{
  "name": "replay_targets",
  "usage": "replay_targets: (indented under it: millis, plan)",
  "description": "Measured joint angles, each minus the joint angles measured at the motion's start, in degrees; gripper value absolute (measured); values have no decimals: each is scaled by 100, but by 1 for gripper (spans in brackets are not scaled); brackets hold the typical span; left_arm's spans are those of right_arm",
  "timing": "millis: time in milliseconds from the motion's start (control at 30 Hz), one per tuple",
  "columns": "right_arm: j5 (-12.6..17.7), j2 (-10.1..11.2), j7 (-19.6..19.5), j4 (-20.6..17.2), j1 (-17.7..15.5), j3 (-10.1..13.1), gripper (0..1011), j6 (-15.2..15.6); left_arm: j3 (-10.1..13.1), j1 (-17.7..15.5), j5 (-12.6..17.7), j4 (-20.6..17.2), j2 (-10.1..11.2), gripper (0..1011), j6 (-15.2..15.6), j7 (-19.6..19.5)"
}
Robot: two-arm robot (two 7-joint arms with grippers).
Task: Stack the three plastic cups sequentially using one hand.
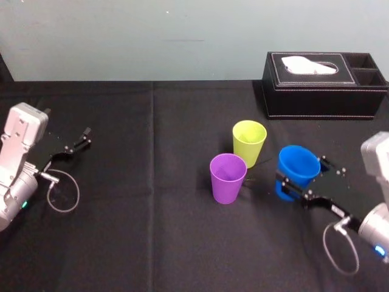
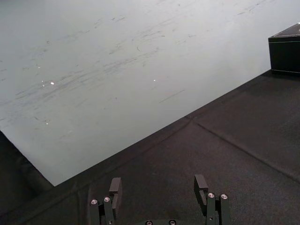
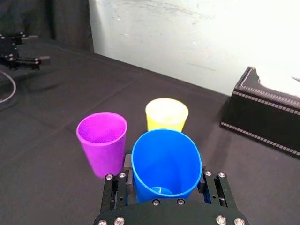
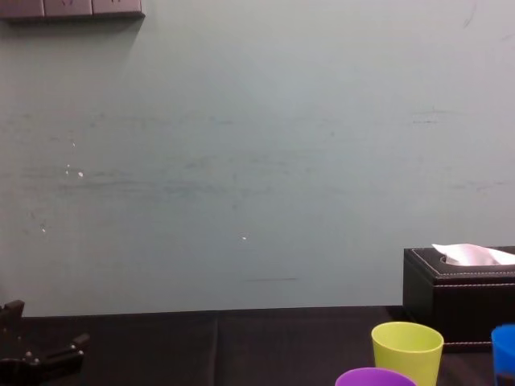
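The blue cup [image 1: 298,170] [image 3: 164,164] is held right of centre just above the black cloth. My right gripper [image 1: 304,174] [image 3: 164,190] is shut on it, one finger on each side of the cup. The purple cup [image 1: 228,177] [image 3: 103,140] stands upright just to its left. The yellow-green cup [image 1: 249,141] [image 3: 166,115] is upright behind the two. All three open upward and are apart from each other. The chest view catches the yellow-green cup [image 4: 406,350], the purple rim [image 4: 376,377] and a sliver of the blue cup [image 4: 505,350]. My left gripper [image 1: 82,141] [image 2: 159,187] rests open at the far left.
A black tissue box [image 1: 325,85] [image 3: 267,117] [image 4: 459,289] sits at the back right, behind the cups. The table [image 1: 152,231] is covered in black cloth and ends at a pale wall. Cable loops hang by both wrists.
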Motion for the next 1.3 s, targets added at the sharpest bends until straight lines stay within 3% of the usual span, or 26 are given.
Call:
replay_targets:
  millis: [300,400,867,1300]
  plan:
    - [270,98,102,31,626,5,731,564,0,0,0,0,0,1011,0,0]
    - [402,84,155,178,991,-112,732,766,0,0,0,0,0,1011,0,0]
    - [358,-82,186,878,2244,-785,731,987,0,0,0,0,0,1011,0,0]
    - [260,-229,174,1285,2717,-1127,731,1056,0,0,0,0,0,1011,0,0]
